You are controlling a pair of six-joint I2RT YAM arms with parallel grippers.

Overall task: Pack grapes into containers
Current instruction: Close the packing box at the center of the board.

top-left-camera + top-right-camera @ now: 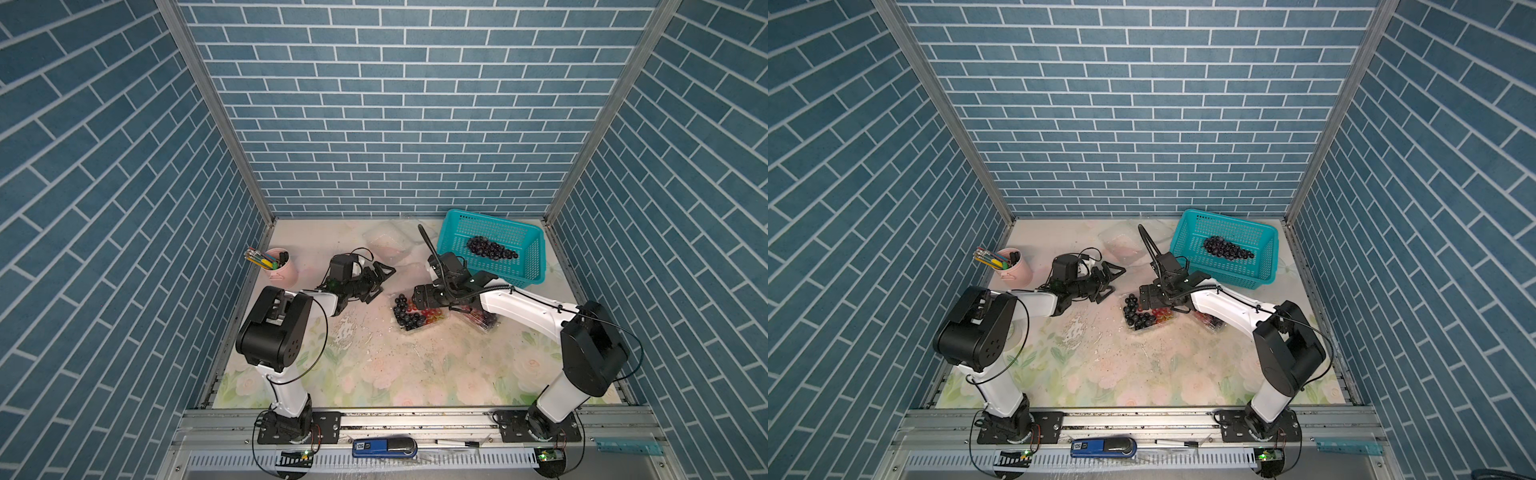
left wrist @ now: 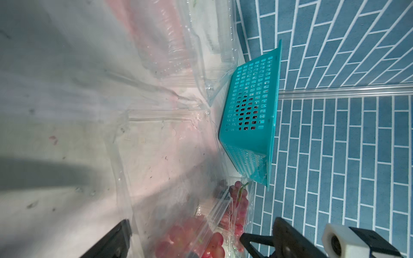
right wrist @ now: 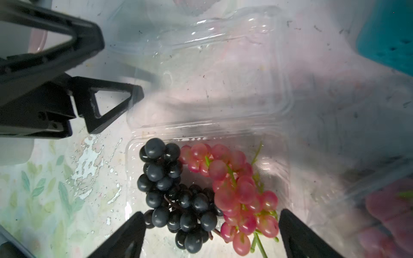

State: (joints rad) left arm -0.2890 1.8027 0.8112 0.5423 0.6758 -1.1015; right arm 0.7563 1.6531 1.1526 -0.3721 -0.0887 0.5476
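Dark grapes (image 3: 176,196) pressed against red grapes (image 3: 237,189) inside the open clear container (image 3: 223,136), close to its side wall – right gripper (image 3: 211,223) straddling both bunches, jaws spread wide, pinching nothing. Left gripper (image 1: 384,279) nearby, likewise spread and empty. Another dark bunch (image 1: 492,248) waiting in the teal basket (image 1: 536,266). Risk on lifting away: snagging a stem and dragging berries over the low wall, or nudging the light container askew

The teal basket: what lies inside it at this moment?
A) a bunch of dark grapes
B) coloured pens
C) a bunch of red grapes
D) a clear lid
A: in both top views a dark bunch lies on the floor of the teal basket, with nothing else in it.
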